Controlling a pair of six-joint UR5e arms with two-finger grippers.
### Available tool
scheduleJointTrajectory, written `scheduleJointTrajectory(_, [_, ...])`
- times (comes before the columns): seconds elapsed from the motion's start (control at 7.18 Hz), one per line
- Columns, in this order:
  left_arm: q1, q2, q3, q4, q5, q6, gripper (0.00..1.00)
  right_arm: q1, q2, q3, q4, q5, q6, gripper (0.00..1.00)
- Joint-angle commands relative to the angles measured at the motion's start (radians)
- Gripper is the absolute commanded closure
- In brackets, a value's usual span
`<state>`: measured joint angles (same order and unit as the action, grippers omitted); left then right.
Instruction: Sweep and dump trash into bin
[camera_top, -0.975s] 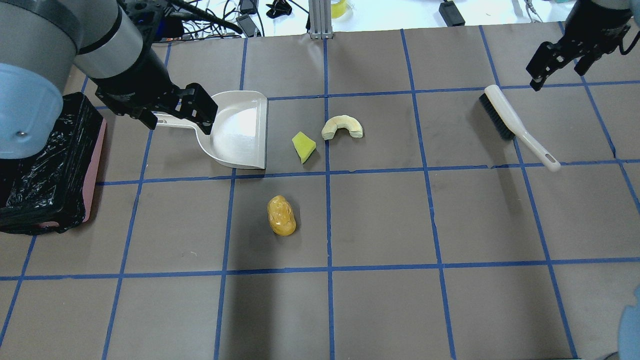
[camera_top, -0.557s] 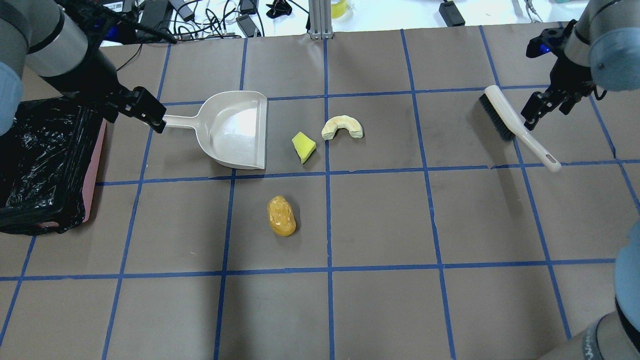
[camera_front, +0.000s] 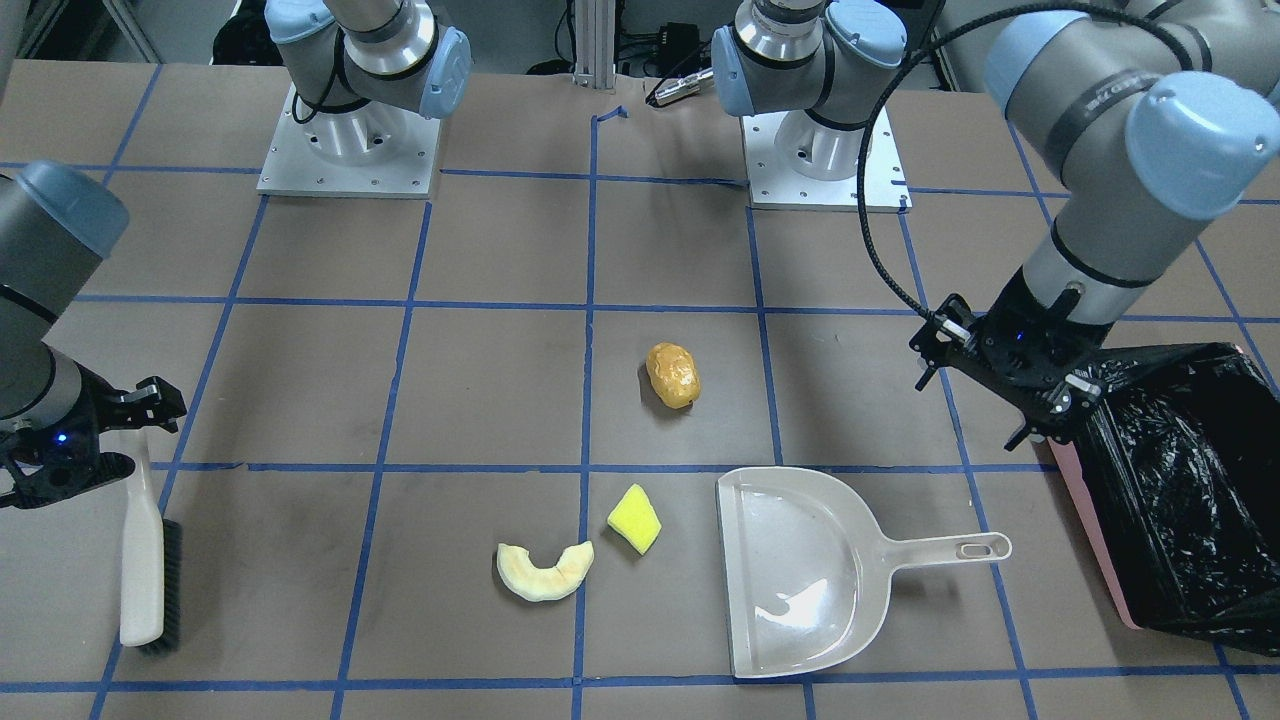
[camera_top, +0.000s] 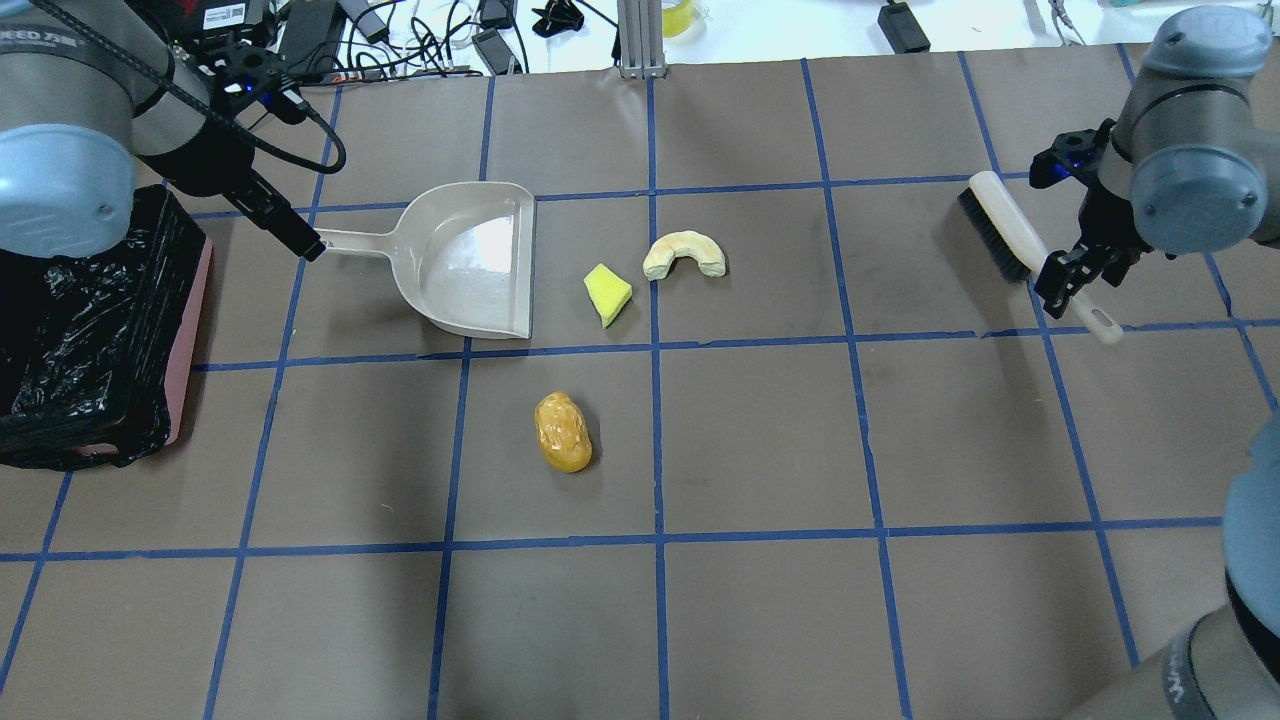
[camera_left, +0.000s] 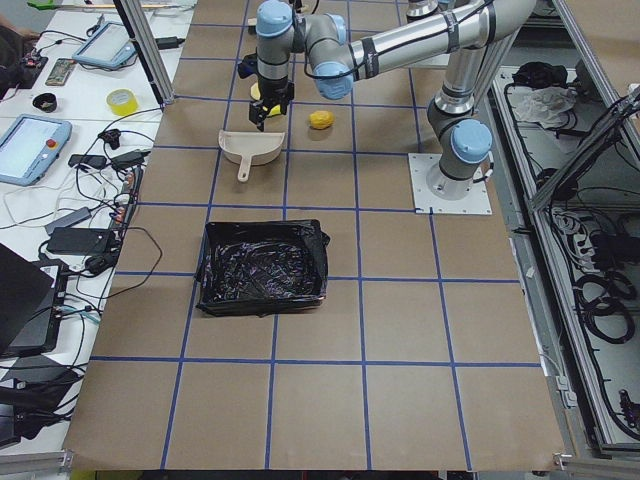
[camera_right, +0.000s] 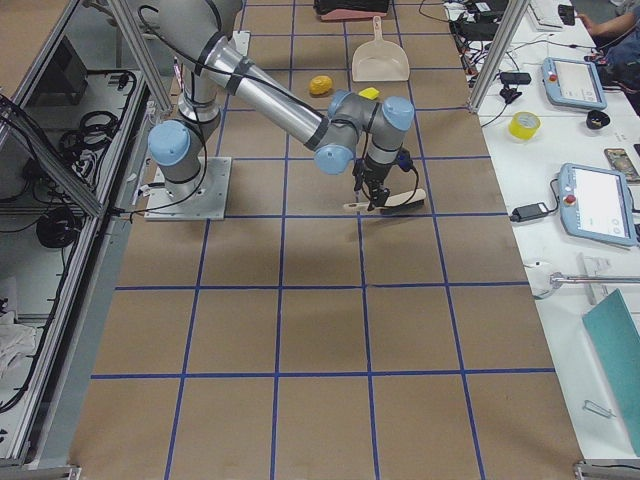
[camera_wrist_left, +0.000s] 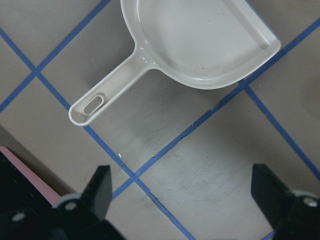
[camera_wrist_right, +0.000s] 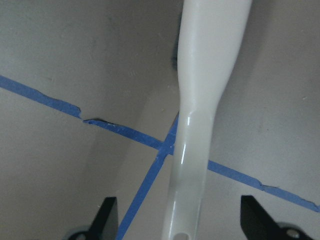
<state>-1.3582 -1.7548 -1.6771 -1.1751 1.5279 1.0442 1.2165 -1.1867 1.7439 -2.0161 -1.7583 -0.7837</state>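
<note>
Trash pieces (camera_top: 608, 294) unmoved; left gripper (camera_top: 308, 246), fingers spread, now near dustpan (camera_top: 470, 262) handle end; right gripper (camera_top: 1075, 280), fingers spread, now straddles brush (camera_top: 1000, 235) handle near right edge.

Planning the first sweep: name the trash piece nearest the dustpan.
The yellow wedge, just off the dustpan mouth; the crescent lies beyond it, the orange lump farther, across a tape line.

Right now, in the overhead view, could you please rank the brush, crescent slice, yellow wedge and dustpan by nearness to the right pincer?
1. The brush, beneath the right pincer.
2. The crescent slice, mid-table.
3. The yellow wedge, left of it.
4. The dustpan, farther left.
</note>
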Motion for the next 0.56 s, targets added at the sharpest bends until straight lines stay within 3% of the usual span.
scheduleJointTrajectory(0.0, [0.001, -0.131, 0.02, 0.14, 0.008, 0.397, 0.0, -0.002, 0.015, 0.006, -0.01, -0.015, 0.0, 0.21])
scheduleJointTrajectory(0.14, [0.001, -0.172, 0.052, 0.176, 0.006, 0.528, 0.02, -0.002, 0.015, 0.006, -0.01, -0.015, 0.0, 0.32])
scheduleJointTrajectory(0.42, [0.001, -0.244, 0.13, 0.177, 0.004, 0.711, 0.06, -0.002, 0.015, 0.006, -0.009, -0.017, 0.007, 0.66])
